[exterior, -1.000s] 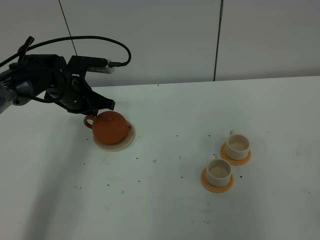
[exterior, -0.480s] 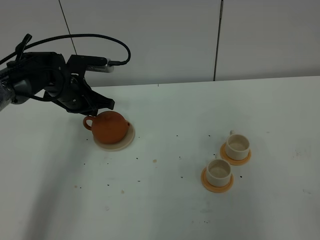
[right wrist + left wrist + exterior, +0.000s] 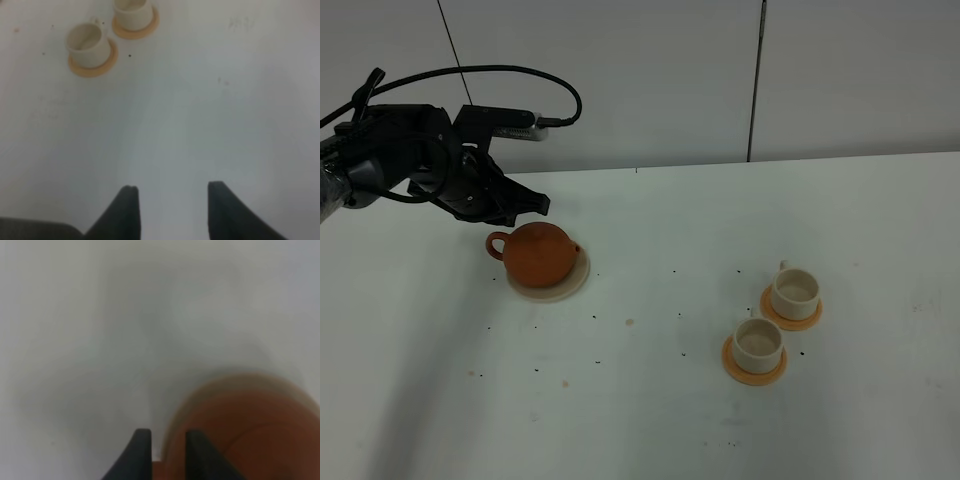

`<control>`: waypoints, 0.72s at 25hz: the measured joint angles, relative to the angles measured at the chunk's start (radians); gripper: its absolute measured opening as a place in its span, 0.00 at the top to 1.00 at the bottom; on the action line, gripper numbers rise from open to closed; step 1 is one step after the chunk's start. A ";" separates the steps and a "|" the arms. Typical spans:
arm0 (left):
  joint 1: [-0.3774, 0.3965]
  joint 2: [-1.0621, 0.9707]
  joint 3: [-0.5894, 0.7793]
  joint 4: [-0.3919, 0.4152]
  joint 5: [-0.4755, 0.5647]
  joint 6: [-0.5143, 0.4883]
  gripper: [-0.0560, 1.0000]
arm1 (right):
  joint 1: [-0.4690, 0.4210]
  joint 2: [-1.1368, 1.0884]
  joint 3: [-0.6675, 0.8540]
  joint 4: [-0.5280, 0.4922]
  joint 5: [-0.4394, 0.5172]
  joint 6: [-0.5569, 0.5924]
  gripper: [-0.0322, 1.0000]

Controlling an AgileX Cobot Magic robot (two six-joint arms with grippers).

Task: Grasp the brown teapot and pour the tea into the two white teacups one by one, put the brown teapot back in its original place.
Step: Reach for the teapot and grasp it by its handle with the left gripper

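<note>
The brown teapot [image 3: 540, 255] stands on its cream-beige saucer [image 3: 565, 289] at the left of the table, with its loop handle toward the left arm. My left gripper [image 3: 506, 221] hangs just above the handle. In the left wrist view its fingers [image 3: 142, 452] stand a narrow gap apart, and the teapot [image 3: 250, 430] is a blur beside them. The two white teacups [image 3: 793, 290] [image 3: 758, 342] sit on orange coasters at the right, and also show in the right wrist view [image 3: 89, 42] [image 3: 132, 9]. My right gripper [image 3: 170, 192] is open and empty above bare table.
The white table [image 3: 650, 400] carries small dark specks. A black cable [image 3: 520, 75] arcs over the left arm. A white panelled wall [image 3: 620, 70] stands behind the table's far edge.
The left gripper has risen slightly off the teapot's handle. The teapot has settled level on its saucer and stayed there. The cups have not moved.
</note>
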 joint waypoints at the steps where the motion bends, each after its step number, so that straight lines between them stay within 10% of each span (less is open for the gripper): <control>1: 0.000 0.000 0.000 0.016 0.000 -0.007 0.72 | 0.000 0.000 0.000 0.000 0.000 0.001 0.66; 18: 0.000 0.000 0.000 0.170 0.096 -0.097 0.72 | 0.000 0.000 0.000 0.000 0.000 0.002 0.66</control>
